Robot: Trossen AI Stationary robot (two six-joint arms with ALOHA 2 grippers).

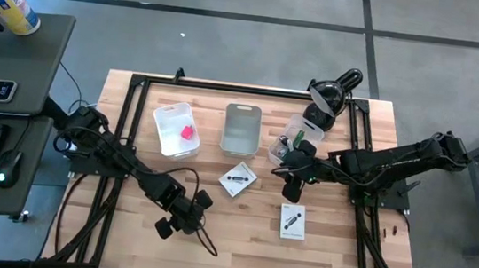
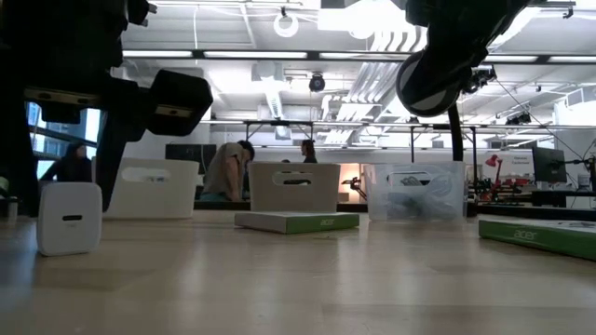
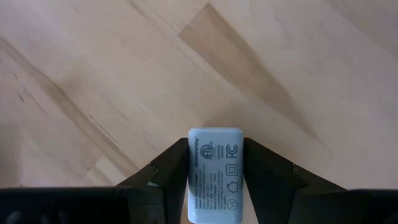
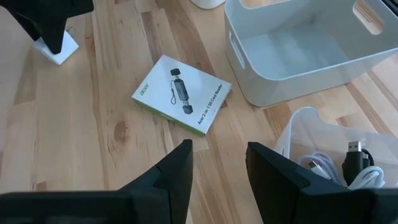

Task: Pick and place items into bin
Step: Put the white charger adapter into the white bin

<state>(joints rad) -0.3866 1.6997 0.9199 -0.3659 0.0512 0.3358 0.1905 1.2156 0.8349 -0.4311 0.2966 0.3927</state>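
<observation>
— Beside the middle bin (image 1: 242,127), what has the left gripper (image 3: 214,180) got?
— A white charger (image 3: 214,174), standing on the table on the near left side of that bin, well apart from it. The fingers (image 3: 171,171) sit on both its flanks, seemingly pinching it; its long axis runs straight back into the gripper.
— And the right gripper (image 4: 217,165)?
— Spread and empty, hovering to the near right of that bin. The white box (image 4: 181,93) lies just ahead of it, so I'd judge the right arm nearer to that one.
</observation>
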